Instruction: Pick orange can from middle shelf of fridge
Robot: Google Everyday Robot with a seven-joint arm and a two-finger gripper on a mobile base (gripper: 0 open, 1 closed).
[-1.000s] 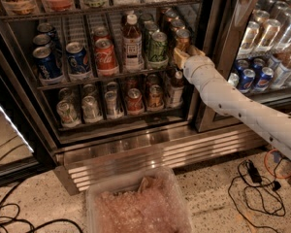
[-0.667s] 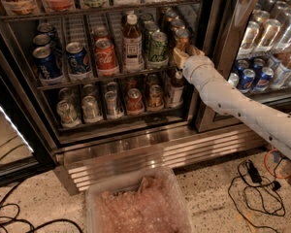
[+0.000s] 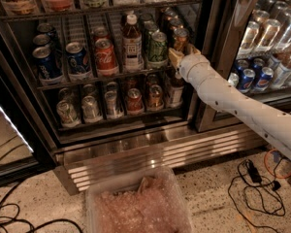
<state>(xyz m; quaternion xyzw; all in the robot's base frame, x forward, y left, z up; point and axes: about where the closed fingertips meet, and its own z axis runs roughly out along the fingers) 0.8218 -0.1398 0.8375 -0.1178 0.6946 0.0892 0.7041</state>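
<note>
The orange can (image 3: 180, 38), amber-brown with a silver top, stands at the right end of the middle shelf (image 3: 87, 81) of the fridge (image 3: 160, 152), just right of a green can (image 3: 157, 47). My gripper (image 3: 176, 58), at the end of the white arm (image 3: 233, 103) reaching in from the right, sits right at the can's lower front, touching or nearly touching it. The can stands upright on the rack.
The same shelf holds blue cans (image 3: 77, 59), a red Coca-Cola can (image 3: 105, 57) and a bottle (image 3: 132, 40). Pale cans (image 3: 111, 101) stand on the left of the rack below. The dark door post (image 3: 218, 57) is close behind the arm. A plastic bin (image 3: 140, 203) and cables (image 3: 257, 188) lie on the floor.
</note>
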